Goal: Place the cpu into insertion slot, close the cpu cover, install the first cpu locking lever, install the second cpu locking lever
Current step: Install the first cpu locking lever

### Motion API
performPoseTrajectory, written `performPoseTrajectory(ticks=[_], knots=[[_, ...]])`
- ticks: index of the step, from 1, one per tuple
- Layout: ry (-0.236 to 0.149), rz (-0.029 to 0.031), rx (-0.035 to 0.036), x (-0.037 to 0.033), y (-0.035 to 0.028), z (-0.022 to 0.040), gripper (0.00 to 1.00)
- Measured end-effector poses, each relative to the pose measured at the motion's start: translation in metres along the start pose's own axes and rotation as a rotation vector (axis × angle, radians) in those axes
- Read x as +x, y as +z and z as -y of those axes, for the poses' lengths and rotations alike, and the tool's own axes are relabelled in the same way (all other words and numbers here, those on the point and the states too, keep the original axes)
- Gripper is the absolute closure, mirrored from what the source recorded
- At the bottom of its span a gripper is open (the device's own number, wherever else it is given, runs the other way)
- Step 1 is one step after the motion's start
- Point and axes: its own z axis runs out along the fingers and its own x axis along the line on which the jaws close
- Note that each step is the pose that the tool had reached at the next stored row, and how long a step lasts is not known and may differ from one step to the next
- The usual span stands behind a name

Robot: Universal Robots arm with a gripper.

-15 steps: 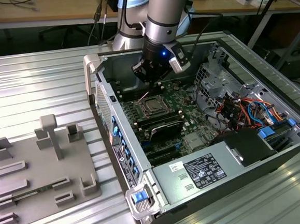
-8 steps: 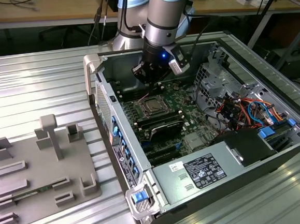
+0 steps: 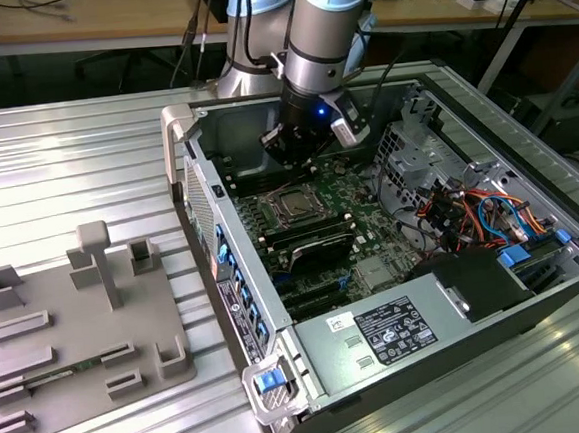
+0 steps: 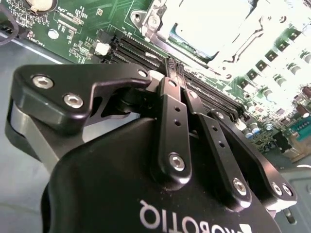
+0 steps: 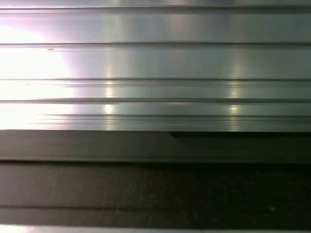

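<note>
In the exterior view, the gripper point(image 3: 302, 143) hangs inside the open computer case point(image 3: 536, 287), just beyond the far edge of the insertion slot point(image 3: 296, 206). The slot sits mid-board on the green motherboard point(image 3: 364, 206), with the cpu cover point(image 3: 290, 192) lying beside it. The case walls stand close at the far side and at this view's left, and the drive cage with cables crowds its right, so I judge that only short, slow moves are safe.

In the second wrist view, the fingers point(image 4: 171, 73) are clenched together and grasp nothing. Their tips point at the black memory slots point(image 4: 146, 51) beside the bright cover.

In the first wrist view, the ribbed metal surface point(image 5: 155, 63) passes behind a dark edge.
</note>
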Motion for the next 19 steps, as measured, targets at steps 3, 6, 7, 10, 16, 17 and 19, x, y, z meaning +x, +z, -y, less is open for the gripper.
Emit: performPoseTrajectory(ticks=[3,6,7,10,16,17,19], knots=[[0.0,0.0,0.0,-0.0016,0.0037,0.0,0.89],[-0.001,0.0,0.0,-0.0058,0.006,0.0,0.89],[-0.002,0.0,0.0002,-0.0064,0.0061,0.0,0.89],[-0.003,0.0001,-0.0001,-0.0077,0.0075,-0.0001,0.89],[-0.004,-0.0002,0.0003,-0.0077,0.012,0.0,0.89],[-0.005,-0.0002,0.0003,-0.0077,0.012,0.0,0.89],[-0.006,-0.0002,0.0001,-0.0079,0.0122,-0.0001,0.89]])
